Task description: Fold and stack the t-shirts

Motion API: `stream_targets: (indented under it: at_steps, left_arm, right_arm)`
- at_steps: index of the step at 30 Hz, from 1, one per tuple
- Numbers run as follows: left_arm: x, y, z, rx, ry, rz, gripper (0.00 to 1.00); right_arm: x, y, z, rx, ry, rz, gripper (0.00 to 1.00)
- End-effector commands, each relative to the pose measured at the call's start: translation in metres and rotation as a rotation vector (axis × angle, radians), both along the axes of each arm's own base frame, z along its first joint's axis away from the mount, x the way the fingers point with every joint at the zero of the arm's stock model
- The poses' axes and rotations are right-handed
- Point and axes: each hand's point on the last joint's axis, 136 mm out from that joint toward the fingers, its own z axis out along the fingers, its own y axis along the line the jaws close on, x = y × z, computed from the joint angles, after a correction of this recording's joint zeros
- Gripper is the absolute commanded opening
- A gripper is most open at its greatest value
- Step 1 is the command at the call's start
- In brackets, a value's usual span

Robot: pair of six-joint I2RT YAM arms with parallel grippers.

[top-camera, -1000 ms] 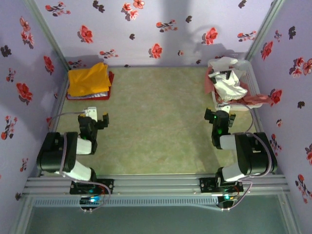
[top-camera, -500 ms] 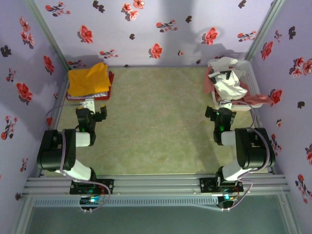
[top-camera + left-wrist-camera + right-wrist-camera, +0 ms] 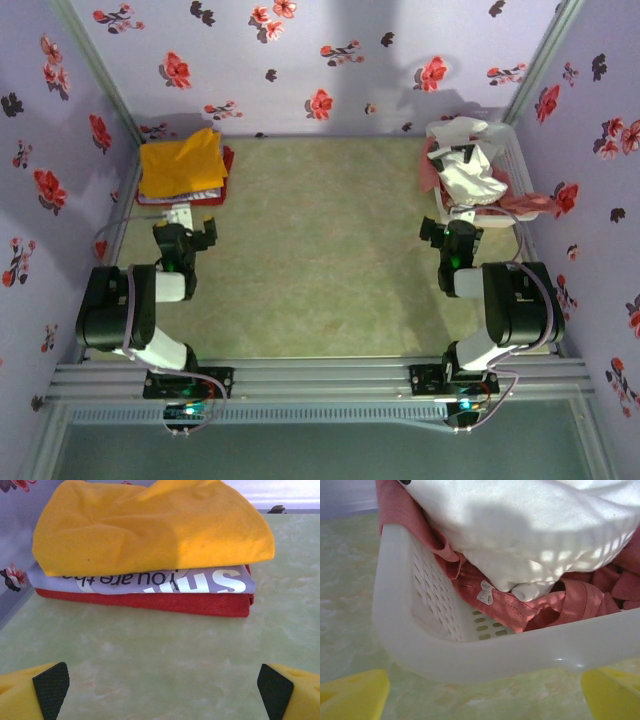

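Mustard shirt [image 3: 150, 525] tops lavender shirt [image 3: 150, 582] and red shirt [image 3: 200, 604], our finished stack well left of the basket [image 3: 420, 645], where white shirt [image 3: 520, 530] and pink shirt [image 3: 570, 605] await folding; both pairs of jaws stand apart, empty.

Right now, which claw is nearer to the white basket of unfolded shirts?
Right. The open right claw sits just before the near rim of the white basket. The open left claw is across the table, facing the folded stack.
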Motion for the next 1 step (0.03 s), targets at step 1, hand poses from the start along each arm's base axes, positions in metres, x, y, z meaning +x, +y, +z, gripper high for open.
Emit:
stream_targets:
  at_steps: [1]
  left_arm:
    - [-0.0069, 0.0088, 0.0059, -0.023, -0.057, 0.064, 0.99]
  right_arm:
    - [0.0040, -0.0004, 0.0029, 0.018, -0.009, -0.001, 0.99]
